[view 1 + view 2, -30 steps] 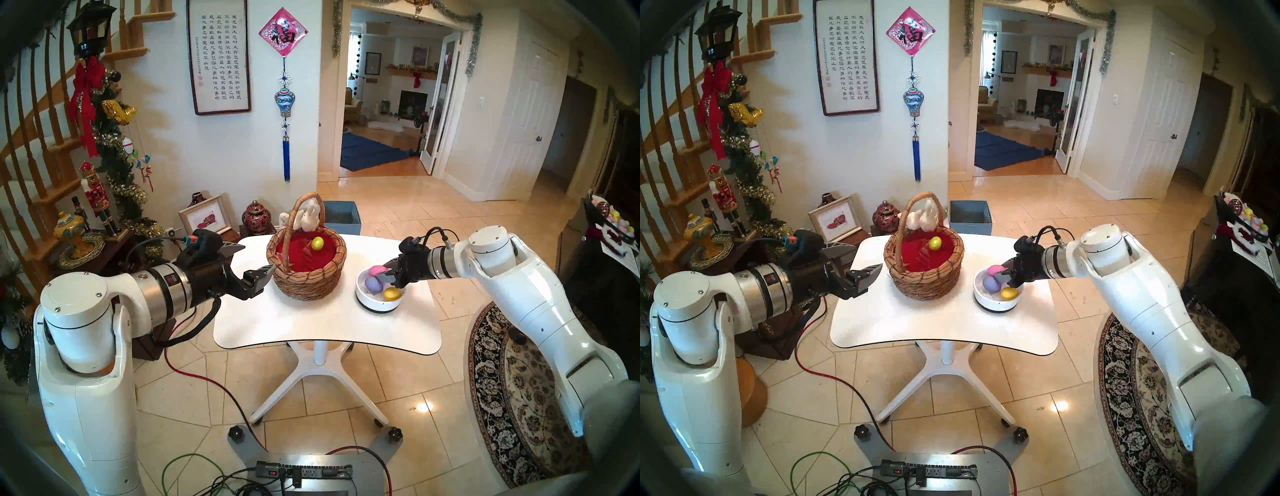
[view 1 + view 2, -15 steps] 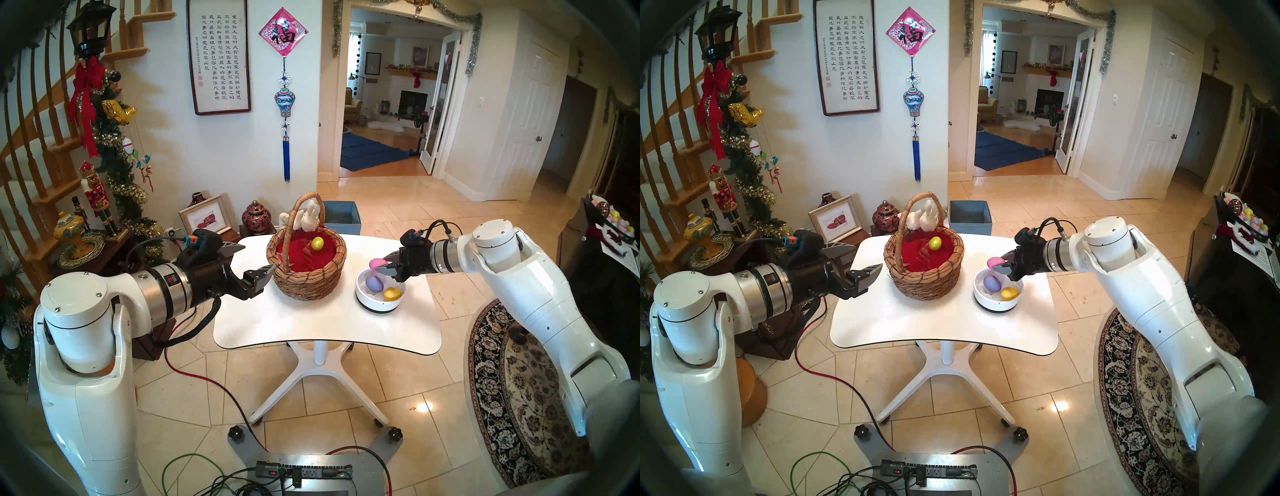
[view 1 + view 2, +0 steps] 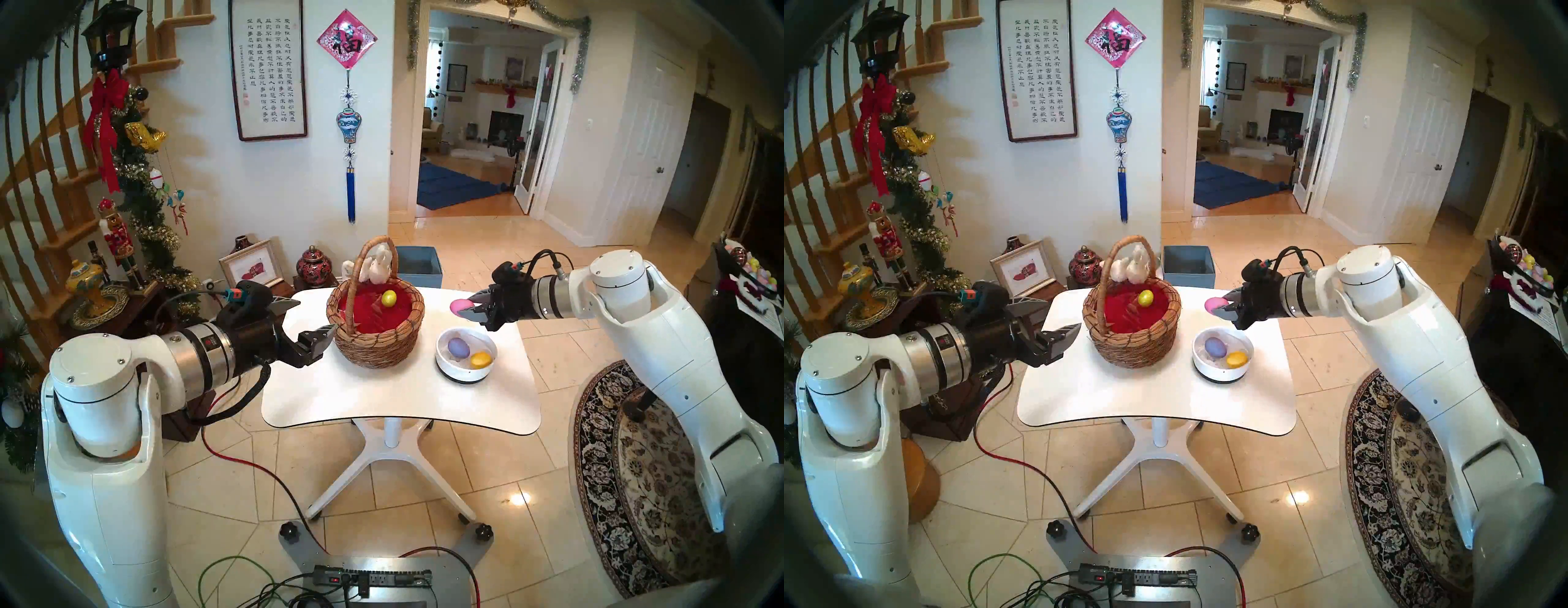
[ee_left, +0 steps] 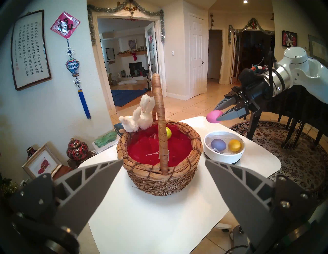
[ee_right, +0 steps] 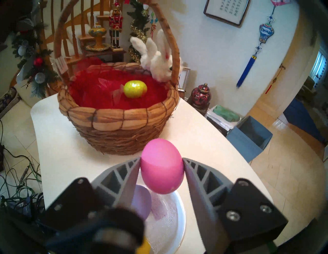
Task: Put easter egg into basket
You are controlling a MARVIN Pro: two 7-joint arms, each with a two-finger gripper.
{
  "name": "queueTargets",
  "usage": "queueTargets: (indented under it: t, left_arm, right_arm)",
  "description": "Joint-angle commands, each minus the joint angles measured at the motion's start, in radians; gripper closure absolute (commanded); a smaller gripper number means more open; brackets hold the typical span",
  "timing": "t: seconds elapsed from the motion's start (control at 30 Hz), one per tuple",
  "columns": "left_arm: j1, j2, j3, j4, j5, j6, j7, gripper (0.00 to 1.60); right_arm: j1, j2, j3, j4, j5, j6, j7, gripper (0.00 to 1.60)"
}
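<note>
The right arm reaches in level from the right side of the white table (image 3: 394, 395), its wrist pointing toward the basket, and the right gripper (image 3: 466, 307) hangs in the air above the far right part of the tabletop, clear of everything on it. Its two grey fingers (image 5: 197, 175) are closed on a pink egg (image 5: 161, 167), one pressed against each side, with the egg's tip sticking out past them toward the basket (image 3: 375, 339). The egg is held above a low white bowl (image 3: 464, 370), not touching it. The bowl sits near the right edge of the table and holds a purple egg (image 3: 458, 347) and an orange-yellow egg (image 3: 481, 360), lying side by side. The basket stands toward the far edge, left of the bowl, with a red lining, a white plush bunny (image 4: 140, 117) on its tall handle and a shiny yellow egg (image 5: 135, 89) resting inside. The left arm stretches in level from the table's left edge; the left gripper (image 3: 314, 325) is spread wide apart, holding nothing, its tips high above the table, short of the basket.
</note>
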State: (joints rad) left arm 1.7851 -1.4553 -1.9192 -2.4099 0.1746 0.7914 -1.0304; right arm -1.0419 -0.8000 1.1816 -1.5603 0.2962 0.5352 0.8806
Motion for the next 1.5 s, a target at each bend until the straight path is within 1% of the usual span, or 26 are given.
queueTargets:
  t: [0.0, 0.1, 0.37, 0.63, 0.8, 0.9, 1.47]
  left_arm:
    - [-0.002, 0.001, 0.002, -0.005, 0.000, -0.001, 0.000, 0.00]
    - [-0.002, 0.001, 0.002, -0.005, 0.000, -0.001, 0.000, 0.00]
    - [-0.002, 0.001, 0.002, -0.005, 0.000, -0.001, 0.000, 0.00]
    - [-0.002, 0.001, 0.002, -0.005, 0.000, -0.001, 0.000, 0.00]
    - [-0.002, 0.001, 0.002, -0.005, 0.000, -0.001, 0.000, 0.00]
    - [-0.002, 0.001, 0.002, -0.005, 0.000, -0.001, 0.000, 0.00]
    - [-0.002, 0.001, 0.002, -0.005, 0.000, 0.000, 0.000, 0.00]
  right_arm:
    - [0.076, -0.026, -0.007, -0.027, -0.012, -0.007, 0.007, 0.90]
    - [0.101, -0.046, -0.018, -0.020, -0.015, -0.008, 0.012, 0.90]
    - [0.163, -0.113, -0.071, 0.020, -0.033, -0.020, 0.034, 0.90]
    - [0.209, -0.168, -0.120, 0.056, -0.050, -0.027, 0.052, 0.90]
    - [0.229, -0.194, -0.145, 0.070, -0.057, -0.030, 0.065, 0.90]
    - [0.239, -0.211, -0.155, 0.082, -0.057, -0.033, 0.072, 0.87]
    - [0.288, -0.300, -0.201, 0.157, -0.068, -0.072, 0.093, 0.88]
